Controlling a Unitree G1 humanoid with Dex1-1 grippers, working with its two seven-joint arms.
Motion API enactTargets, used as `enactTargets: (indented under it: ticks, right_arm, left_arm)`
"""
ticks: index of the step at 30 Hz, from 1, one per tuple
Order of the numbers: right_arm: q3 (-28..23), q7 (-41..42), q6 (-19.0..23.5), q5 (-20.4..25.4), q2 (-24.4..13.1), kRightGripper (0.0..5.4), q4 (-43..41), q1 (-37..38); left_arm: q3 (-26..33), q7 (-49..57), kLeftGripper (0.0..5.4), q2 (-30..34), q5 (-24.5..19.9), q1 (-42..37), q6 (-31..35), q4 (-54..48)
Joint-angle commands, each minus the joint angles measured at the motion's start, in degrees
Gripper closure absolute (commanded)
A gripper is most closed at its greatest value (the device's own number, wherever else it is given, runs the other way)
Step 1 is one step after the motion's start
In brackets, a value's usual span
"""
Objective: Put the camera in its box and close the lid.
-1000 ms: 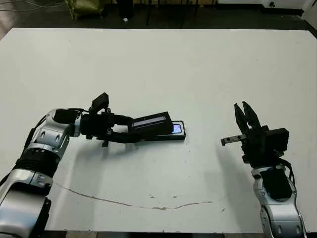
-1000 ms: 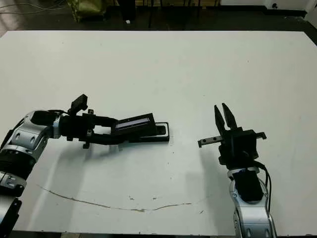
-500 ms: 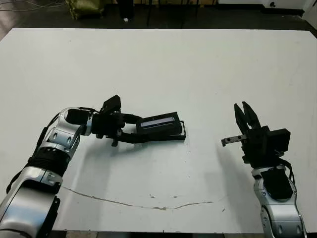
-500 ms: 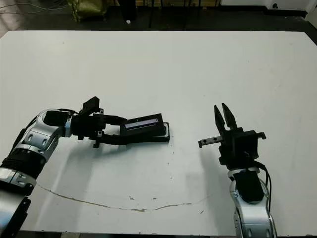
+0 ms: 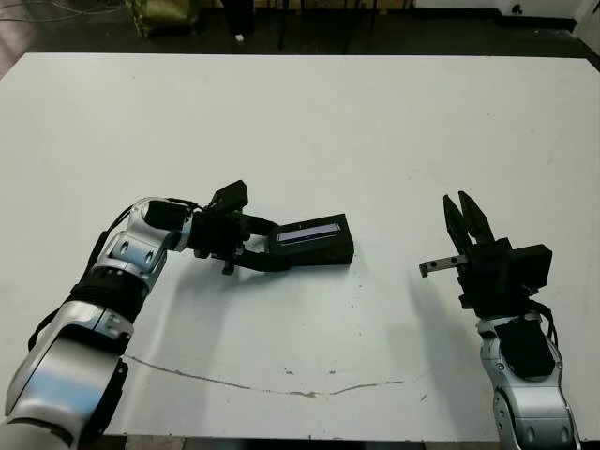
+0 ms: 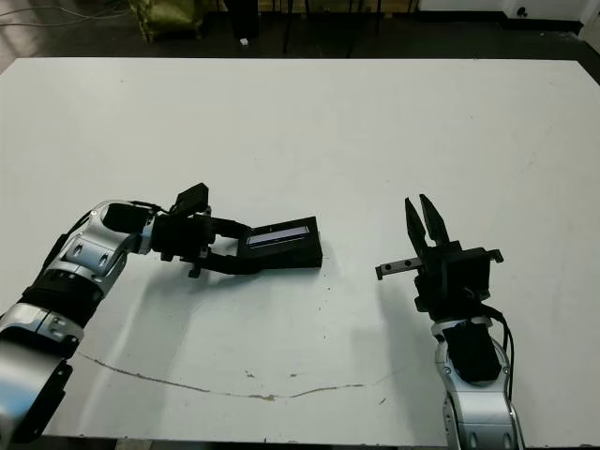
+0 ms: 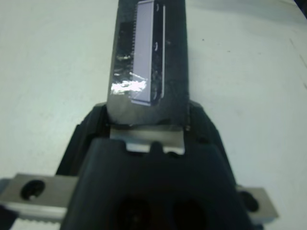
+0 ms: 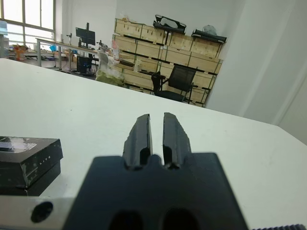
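Note:
My left gripper (image 5: 265, 251) is shut on the left end of the lid (image 5: 314, 239), a black cover with a silvery stripe along its top. The lid lies almost flat over the box, slightly raised at the gripped end. In the right wrist view a strip of the box (image 8: 31, 176) shows under the lid (image 8: 26, 147). The camera is hidden beneath the lid. The left wrist view looks along the lid's stripe (image 7: 146, 57). My right gripper (image 5: 459, 208) points forward, about level, well to the right, shut and holding nothing.
A thin brownish line (image 5: 281, 384) runs across the table (image 5: 375, 122) near its front edge. The table's far edge meets dark floor. Beyond the table, the right wrist view shows stacked wooden crates (image 8: 163, 48) and an office chair (image 8: 177, 81).
My left gripper carried the lid to the right and lowered it over the box. The camera's bluish screen, visible earlier at the box's right end, is now covered. The right arm stayed still.

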Motion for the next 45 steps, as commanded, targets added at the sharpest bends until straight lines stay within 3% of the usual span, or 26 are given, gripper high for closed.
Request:
enactTargets:
  ticks: [1, 23, 33, 37, 45]
  right_arm:
    - [-0.5, 0.6, 0.3, 1.1, -0.4, 5.40, 0.8, 0.3]
    - [-0.1, 0.1, 3.9, 0.4, -0.4, 5.40, -1.8, 0.7]
    - [-0.3, 0.6, 3.4, 0.8, -0.5, 5.40, -1.2, 0.9]
    - [-0.7, 1.5, 0.3, 1.7, -0.7, 5.40, 1.5, 0.2]
    - [-0.6, 1.1, 0.9, 0.9, -0.9, 5.40, 0.4, 0.7]
  left_arm:
    - [-1.9, 0.7, 3.19, -1.9, 2.7, 0.2, -0.7, 3.6]
    - [-2.7, -0.7, 3.19, -3.9, 4.9, -3.7, -0.8, 5.7]
    - [-2.8, -1.5, 3.19, -4.3, 4.7, -4.1, 2.8, 0.8]
    - [-3.6, -1.7, 3.19, -4.7, 5.6, -4.6, 3.6, -0.3]
    - [-4.5, -1.2, 3.19, -5.0, 6.9, -4.5, 4.2, -1.6]
